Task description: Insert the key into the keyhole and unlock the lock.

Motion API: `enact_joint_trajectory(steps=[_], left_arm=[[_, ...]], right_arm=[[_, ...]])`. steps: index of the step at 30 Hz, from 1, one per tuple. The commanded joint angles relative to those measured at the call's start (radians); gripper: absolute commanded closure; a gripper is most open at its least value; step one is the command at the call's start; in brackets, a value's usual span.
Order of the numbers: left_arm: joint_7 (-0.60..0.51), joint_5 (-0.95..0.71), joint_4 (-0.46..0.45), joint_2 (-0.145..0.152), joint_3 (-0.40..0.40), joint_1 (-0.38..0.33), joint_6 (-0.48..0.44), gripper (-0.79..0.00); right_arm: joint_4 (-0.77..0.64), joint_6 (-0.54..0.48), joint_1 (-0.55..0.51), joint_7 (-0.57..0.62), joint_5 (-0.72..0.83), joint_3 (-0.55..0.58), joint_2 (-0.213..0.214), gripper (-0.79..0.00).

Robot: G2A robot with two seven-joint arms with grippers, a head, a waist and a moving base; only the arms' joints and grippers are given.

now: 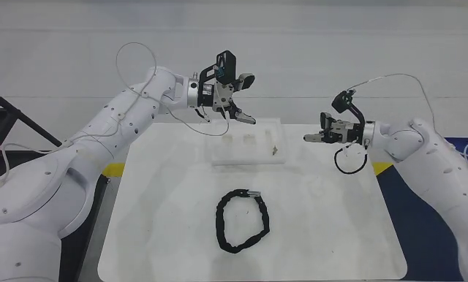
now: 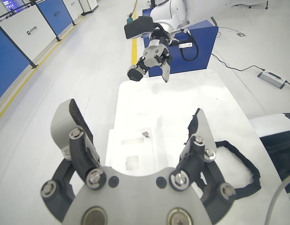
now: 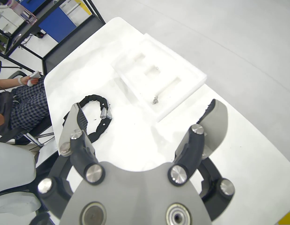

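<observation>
White counter: key on tray by the far edge, lock mid-counter. Left end effector and right end effector gape empty.

With jaws wide apart, the right gripper faces the key on the foam tray near the chain lock.

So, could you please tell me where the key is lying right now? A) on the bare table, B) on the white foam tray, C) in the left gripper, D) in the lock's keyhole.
B: the key rests on the white foam tray, well apart from the chain lock.
</observation>
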Motion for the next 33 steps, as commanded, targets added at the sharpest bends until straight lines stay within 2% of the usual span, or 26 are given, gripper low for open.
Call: enact_joint_trajectory(steps=[1,12,17,27,30,33], left_arm=[[0.0,0.0,0.0,0.0,0.0,0.0,0.0,-0.785],[0.0,0.0,0.0,0.0,0.0,0.0,0.0,-0.785],[0.0,0.0,0.0,0.0,0.0,0.0,0.0,-0.785],[0.0,0.0,0.0,0.0,0.0,0.0,0.0,-0.785],[0.0,0.0,0.0,0.0,0.0,0.0,0.0,-0.785],[0.0,0.0,0.0,0.0,0.0,0.0,0.0,-0.785]], right_arm=[[0.054,0.016,0.019,0.01,0.016,-0.04,-0.036,-0.785],[0.19,0.171,0.05,-0.019,-0.021,-0.18,-0.202,-0.785],[0.213,0.308,0.042,-0.06,-0.045,-0.211,-0.262,-0.785],[0.23,0.555,0.038,-0.081,-0.117,-0.249,-0.356,-0.785],[0.249,0.595,0.038,-0.063,-0.105,-0.246,-0.378,-0.785],[0.253,0.599,0.038,-0.06,-0.103,-0.245,-0.379,-0.785]])
